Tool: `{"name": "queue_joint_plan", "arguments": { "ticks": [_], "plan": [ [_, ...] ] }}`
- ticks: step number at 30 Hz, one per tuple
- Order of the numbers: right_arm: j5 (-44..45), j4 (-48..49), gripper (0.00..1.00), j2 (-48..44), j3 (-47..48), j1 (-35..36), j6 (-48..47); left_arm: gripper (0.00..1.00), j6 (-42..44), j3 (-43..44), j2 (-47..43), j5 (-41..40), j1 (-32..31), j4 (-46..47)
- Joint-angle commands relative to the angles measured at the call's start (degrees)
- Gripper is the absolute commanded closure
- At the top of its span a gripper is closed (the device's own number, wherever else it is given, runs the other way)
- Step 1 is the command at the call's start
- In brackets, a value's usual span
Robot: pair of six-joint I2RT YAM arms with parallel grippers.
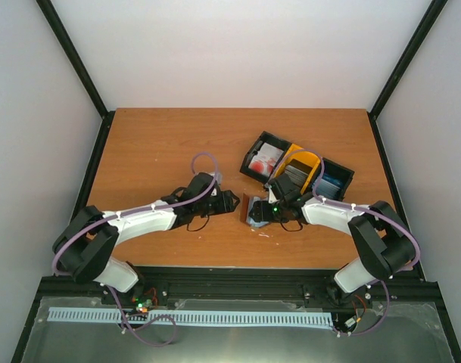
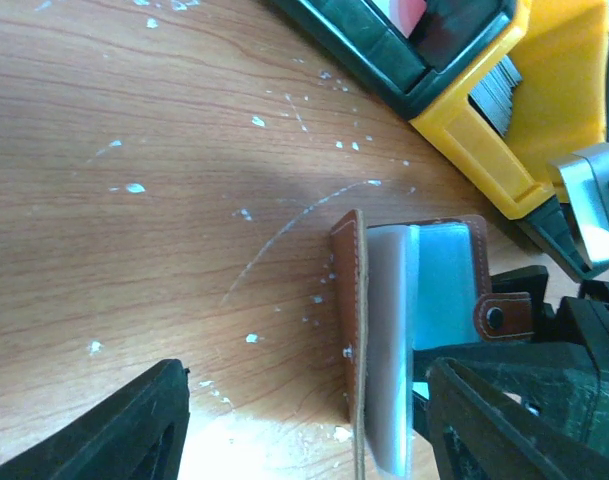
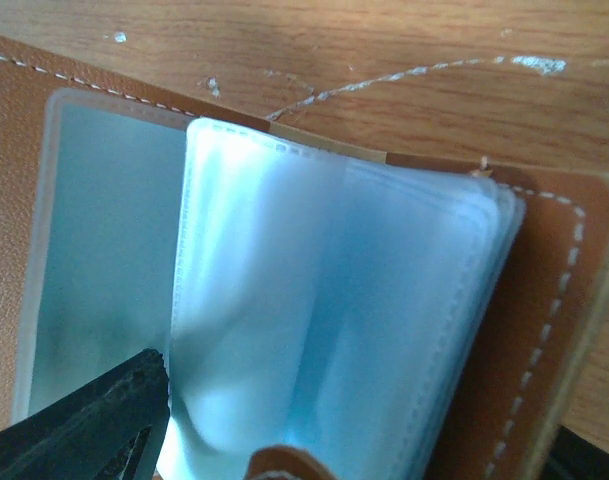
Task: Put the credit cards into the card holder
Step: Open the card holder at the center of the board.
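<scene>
Brown wood table (image 1: 154,151) sits between white walls. The card holder (image 1: 251,209) lies open near the front edge, clear pockets showing. The left gripper (image 2: 304,430) is spread wide just beside it. The right gripper (image 1: 266,215) touches it; its fingers are apart. Credit cards (image 1: 265,157) sit in bins (image 1: 318,162) behind.

Brown wooden counter (image 1: 162,144), dotted with white specks (image 2: 134,187) and marked by a pale curved scratch (image 2: 294,225). At two o'clock from the counter's middle, three small bins touching in a slanted row: black bin (image 1: 250,156), yellow bin (image 1: 309,155), second black bin (image 1: 342,169). All around, pale walls (image 1: 238,53) with black frame posts (image 1: 71,53) at the corners.
</scene>
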Motion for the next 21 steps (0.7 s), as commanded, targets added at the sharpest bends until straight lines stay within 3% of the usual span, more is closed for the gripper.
{"name": "queue_joint_plan", "arguments": {
  "ticks": [1,5,7,13,18,21],
  "plan": [
    [1.19,-0.04,0.26,1.39,1.40,0.43,-0.77,0.35,1.55,0.43,0.23,3.08,0.16,3.61],
    [0.38,0.69,0.26,1.95,1.61,0.51,-1.14,0.58,2.04,-0.76,-0.81,5.71,0.15,6.91],
    [-0.51,1.26,0.26,2.29,1.69,0.50,-1.41,0.64,2.34,-2.33,-2.74,7.17,0.19,10.23],
    [-0.03,0.76,0.23,3.22,2.59,0.58,-1.85,0.65,2.97,-5.54,-4.73,15.99,0.14,20.37],
    [-0.98,0.62,0.41,4.67,3.23,0.56,-1.57,0.75,2.00,-4.29,-0.13,19.84,0.14,21.24],
    [-0.81,0.99,0.44,4.71,2.77,0.65,-1.44,0.79,1.75,-2.87,2.90,21.46,0.16,20.33]
  ]
}}
